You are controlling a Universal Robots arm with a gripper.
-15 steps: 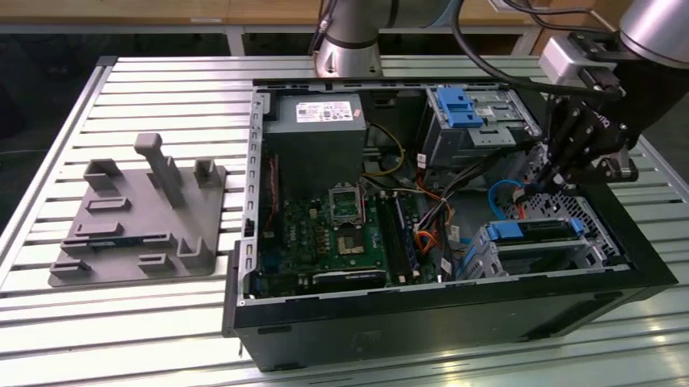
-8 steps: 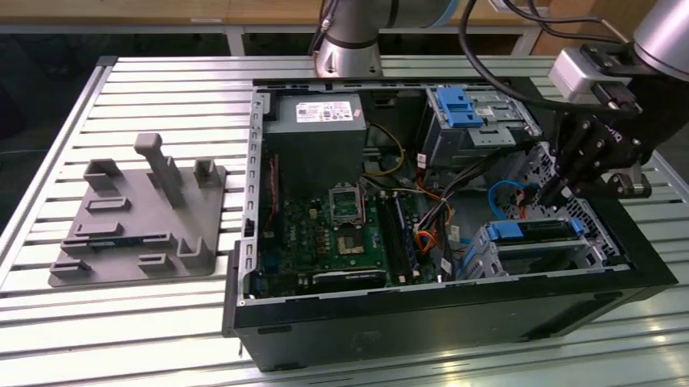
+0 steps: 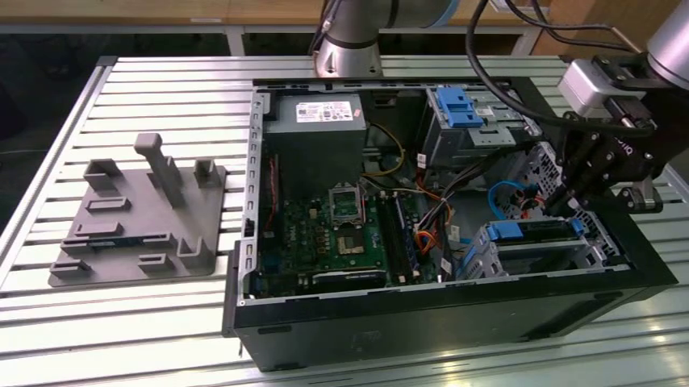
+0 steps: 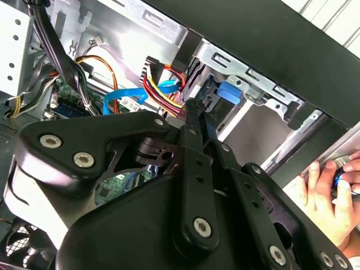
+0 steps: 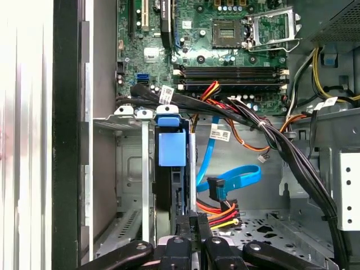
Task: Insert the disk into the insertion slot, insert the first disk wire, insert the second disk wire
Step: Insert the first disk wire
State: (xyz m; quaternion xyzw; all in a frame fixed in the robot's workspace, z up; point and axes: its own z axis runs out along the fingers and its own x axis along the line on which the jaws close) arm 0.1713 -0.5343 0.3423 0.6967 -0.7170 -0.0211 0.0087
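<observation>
Saw a slatted metal bench carrying a black computer case, laid on its side with the cover off. Noted the grey robot arm rising behind the case. Noted also a grey moulded fixture lying on the bench toward the exterior view's left, well apart from the case. Inside, made out a green motherboard, a power supply and a taller grey bay bearing a blue tab. Found the insertion slot, a silver perforated cage, in the case's corner toward the exterior view's right. Found the disk already seated in that slot, framed in blue. Saw the black pincer clenched, fingers drawn together, just beside the disk's end inside the case; could not make out any object pinched between them. Noted red, yellow and orange power wires just beside the fingertips, and a blue data cable near them. In the second wrist view, glimpsed a person's hand beyond the case wall.
</observation>
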